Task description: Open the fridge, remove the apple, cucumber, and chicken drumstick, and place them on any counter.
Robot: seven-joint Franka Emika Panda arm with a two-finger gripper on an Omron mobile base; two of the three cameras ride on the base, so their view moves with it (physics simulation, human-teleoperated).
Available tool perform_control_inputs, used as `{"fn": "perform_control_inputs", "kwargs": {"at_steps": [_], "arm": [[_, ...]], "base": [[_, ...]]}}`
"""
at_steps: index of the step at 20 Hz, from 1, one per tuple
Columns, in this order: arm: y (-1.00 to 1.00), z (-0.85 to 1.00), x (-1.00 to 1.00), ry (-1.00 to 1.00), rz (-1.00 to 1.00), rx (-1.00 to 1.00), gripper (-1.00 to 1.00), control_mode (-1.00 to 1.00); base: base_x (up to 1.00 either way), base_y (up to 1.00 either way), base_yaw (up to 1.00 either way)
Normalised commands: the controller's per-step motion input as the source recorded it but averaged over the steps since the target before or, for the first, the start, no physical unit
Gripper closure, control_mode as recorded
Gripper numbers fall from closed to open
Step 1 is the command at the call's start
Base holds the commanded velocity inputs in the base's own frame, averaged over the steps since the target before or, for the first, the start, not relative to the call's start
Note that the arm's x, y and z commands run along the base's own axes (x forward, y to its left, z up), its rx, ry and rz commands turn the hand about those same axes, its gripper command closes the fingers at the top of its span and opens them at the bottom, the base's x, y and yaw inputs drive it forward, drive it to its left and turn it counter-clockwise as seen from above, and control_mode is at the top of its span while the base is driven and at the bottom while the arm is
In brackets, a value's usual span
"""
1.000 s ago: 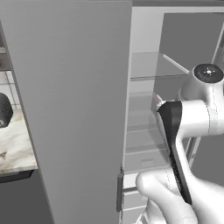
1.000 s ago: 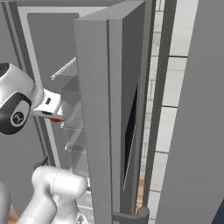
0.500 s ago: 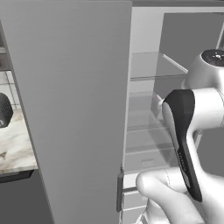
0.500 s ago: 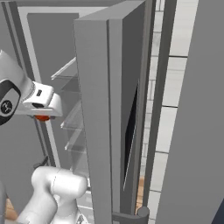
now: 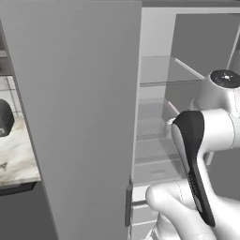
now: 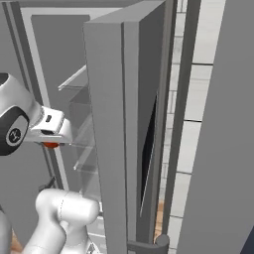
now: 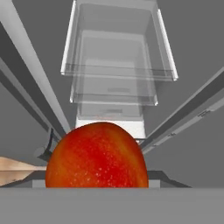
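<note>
The fridge (image 5: 79,117) stands with both doors swung open, showing its white inside and glass shelves (image 5: 159,70). My gripper (image 6: 50,141) hangs in front of the shelves, shut on the red-orange apple (image 6: 49,145), of which a small red patch peeks out under the hand. In the hand view the apple (image 7: 97,157) sits large at the bottom and hides the fingertips, with glass shelves (image 7: 118,74) beyond it. The cucumber and the chicken drumstick are out of view.
The left door (image 5: 70,93) and the right door (image 6: 119,129) flank the arm closely. A strip of marble counter (image 5: 16,154) lies left of the fridge, with a dark round object (image 5: 3,117) above it. A tiled wall (image 6: 193,124) is at the right.
The hand with the apple rose a little and shifted left, then settled back down. The apple stays in the grip; the doors have not moved.
</note>
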Motion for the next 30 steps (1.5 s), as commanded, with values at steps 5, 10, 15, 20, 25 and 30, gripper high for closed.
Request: {"fn": "perform_control_inputs", "kwargs": {"at_steps": [5, 10, 15, 20, 25, 30], "arm": [[0.0, 0.0, 0.0, 0.0, 0.0, 0.0, 1.0, 1.0], [0.0, 0.0, 0.0, 0.0, 0.0, 0.0, 1.0, 1.0], [0.0, 0.0, 0.0, 0.0, 0.0, 0.0, 1.0, 1.0], [0.0, 0.0, 0.0, 0.0, 0.0, 0.0, 1.0, 1.0], [0.0, 0.0, 0.0, 0.0, 0.0, 0.0, 1.0, 1.0], [0.0, 0.0, 0.0, 0.0, 0.0, 0.0, 1.0, 1.0]], "base": [[-0.45, 0.42, 0.11], [-0.59, 0.84, 0.19], [-0.39, 1.0, 0.13], [-0.02, 1.0, 0.04], [0.14, 0.98, 0.0], [0.2, 0.74, -0.04]]}}
